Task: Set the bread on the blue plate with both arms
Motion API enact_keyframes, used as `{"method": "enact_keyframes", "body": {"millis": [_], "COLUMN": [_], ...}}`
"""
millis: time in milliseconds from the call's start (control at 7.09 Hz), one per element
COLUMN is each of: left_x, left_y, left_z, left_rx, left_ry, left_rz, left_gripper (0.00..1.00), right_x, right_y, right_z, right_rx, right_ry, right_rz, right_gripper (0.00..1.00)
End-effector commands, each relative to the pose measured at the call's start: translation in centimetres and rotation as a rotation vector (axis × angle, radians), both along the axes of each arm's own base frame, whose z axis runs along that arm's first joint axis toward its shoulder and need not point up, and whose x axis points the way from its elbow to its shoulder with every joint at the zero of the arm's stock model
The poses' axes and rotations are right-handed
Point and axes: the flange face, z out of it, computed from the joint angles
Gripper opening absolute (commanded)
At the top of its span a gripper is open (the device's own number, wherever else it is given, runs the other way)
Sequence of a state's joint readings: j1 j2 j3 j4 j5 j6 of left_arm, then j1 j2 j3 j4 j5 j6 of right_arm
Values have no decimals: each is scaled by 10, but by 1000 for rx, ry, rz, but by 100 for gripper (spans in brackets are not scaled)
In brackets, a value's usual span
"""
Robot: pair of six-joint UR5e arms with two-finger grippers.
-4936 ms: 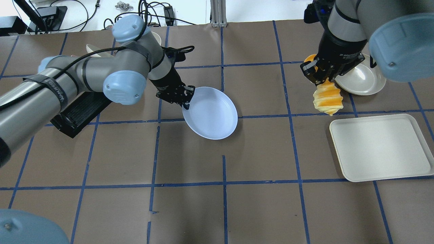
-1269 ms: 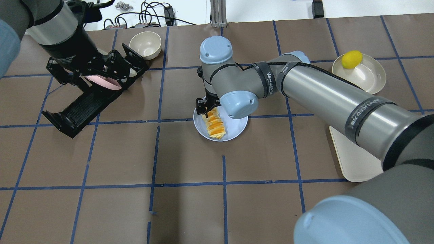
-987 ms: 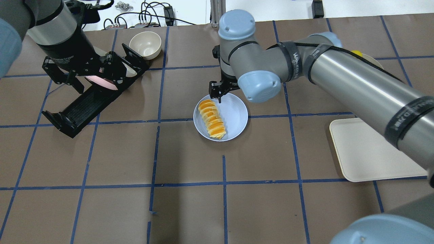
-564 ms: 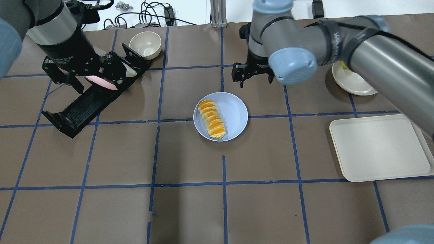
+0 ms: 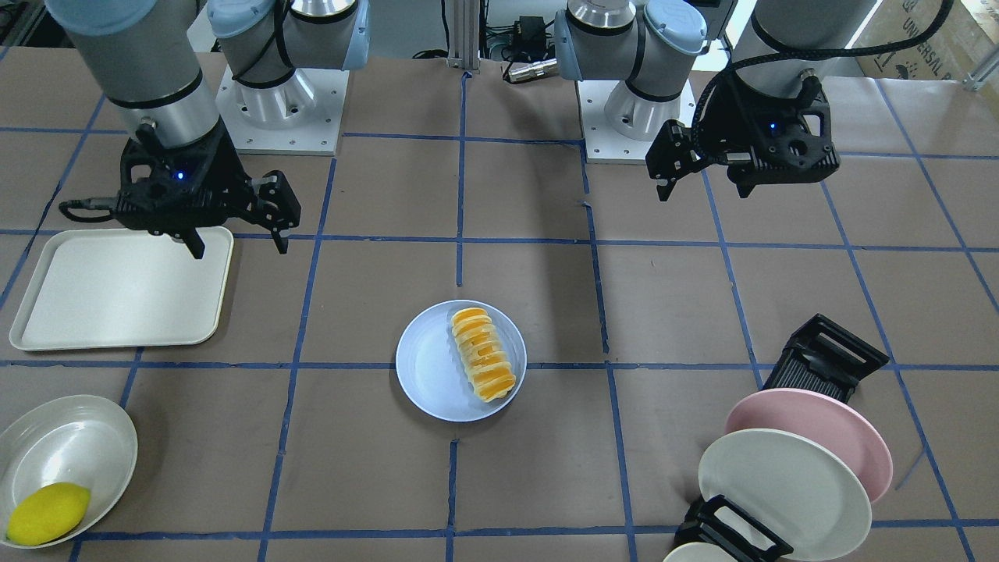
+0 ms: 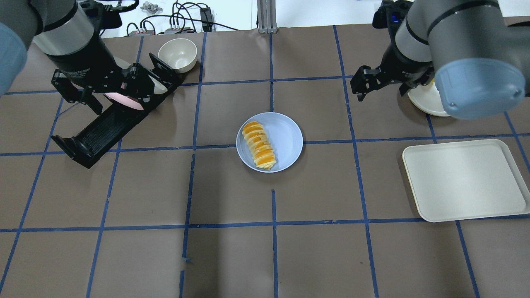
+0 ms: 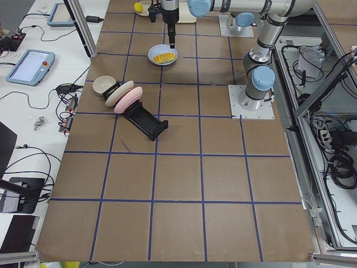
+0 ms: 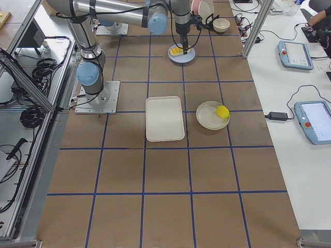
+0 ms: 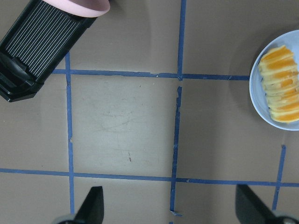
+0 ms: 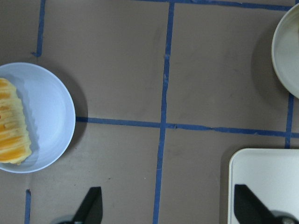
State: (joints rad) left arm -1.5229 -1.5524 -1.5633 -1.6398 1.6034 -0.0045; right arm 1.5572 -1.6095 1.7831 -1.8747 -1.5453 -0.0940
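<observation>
The bread (image 6: pixel 258 145) lies on the left half of the blue plate (image 6: pixel 287 140) in the middle of the table; it also shows in the front view, bread (image 5: pixel 482 353) on plate (image 5: pixel 425 367). Nothing touches them. My right gripper (image 6: pixel 381 93) is open and empty, raised well to the right of the plate, near the tray's corner in the front view (image 5: pixel 238 246). My left gripper (image 6: pixel 80 101) is open and empty, raised over bare table near the dish rack, far left of the plate. The left wrist view shows the bread (image 9: pixel 280 91) at its right edge, the right wrist view shows it (image 10: pixel 11 123) at its left edge.
A black dish rack (image 5: pixel 827 359) holds a pink plate (image 5: pixel 819 425) and a cream-white plate (image 5: pixel 780 492). A cream bowl (image 6: pixel 178 54) stands behind the rack. A cream tray (image 6: pixel 463 180) lies at the right. A lemon (image 5: pixel 47 511) sits in a shallow cream dish (image 5: pixel 70 445).
My right gripper set the bread on the blue plate, let go, rose and swung back to the right. My left gripper, which earlier held the plate's rim, rose and moved to the left.
</observation>
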Motion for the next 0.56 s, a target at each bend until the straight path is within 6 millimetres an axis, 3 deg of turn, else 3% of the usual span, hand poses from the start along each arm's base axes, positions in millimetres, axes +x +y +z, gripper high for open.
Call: {"method": "enact_keyframes", "body": {"millis": [0,282,423], "left_x": [-1,-1,-1], "left_y": [1,2,2], "left_z": [-1,-1,-2], "left_rx": [1,2,4], "left_ry": [8,8,8], "left_rz": [0,0,0], "left_gripper": [100,100,100], "right_x": [4,5,5], "right_y": [45,40,38], "right_z": [17,56,54], "right_rx": [85,115,129], "right_ry": [-10,-9,-10], "right_rz": [-1,-2,-2], "right_gripper": [98,98,98]}}
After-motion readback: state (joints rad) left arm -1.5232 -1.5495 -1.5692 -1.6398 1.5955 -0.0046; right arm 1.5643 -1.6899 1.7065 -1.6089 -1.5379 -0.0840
